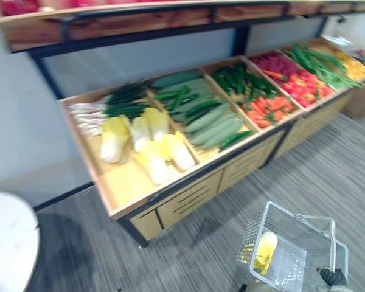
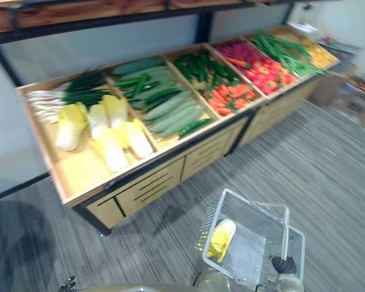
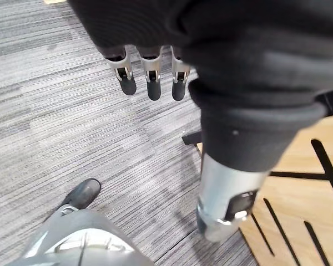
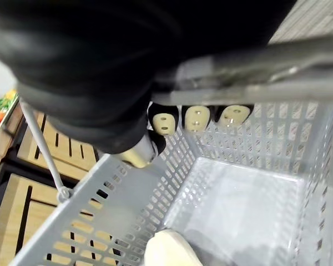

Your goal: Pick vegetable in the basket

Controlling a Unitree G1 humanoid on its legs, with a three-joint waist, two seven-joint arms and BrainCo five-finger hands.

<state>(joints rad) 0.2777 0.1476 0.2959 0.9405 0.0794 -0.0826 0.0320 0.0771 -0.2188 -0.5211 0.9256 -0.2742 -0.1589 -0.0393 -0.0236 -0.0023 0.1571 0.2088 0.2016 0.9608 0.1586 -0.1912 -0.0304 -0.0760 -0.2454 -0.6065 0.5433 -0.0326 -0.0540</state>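
Across the ten-to-two o'clock band of the head views, a wooden produce stand [image 1: 125, 182] is displaying napa cabbages [image 1: 143, 140], cucumbers [image 1: 210, 121] and carrots [image 1: 267, 109]. At five o'clock, a grey mesh basket [image 1: 250, 236] is being held over the striped floor [image 1: 328, 176], the right hand [image 1: 333, 277] curling its fingers round the handle [image 4: 255, 64]. A pale yellow vegetable [image 1: 266, 250] is lying inside, against the basket's nine o'clock wall. The left hand [image 3: 154, 77] is hanging with fingers loosely straight, holding nothing.

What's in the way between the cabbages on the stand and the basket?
Nothing visible. The cabbages lie loose in an open bin, and the basket hangs open-topped in front of the stand. Only its handle, gripped by the right hand, crosses above one side; a yellow vegetable lies inside.
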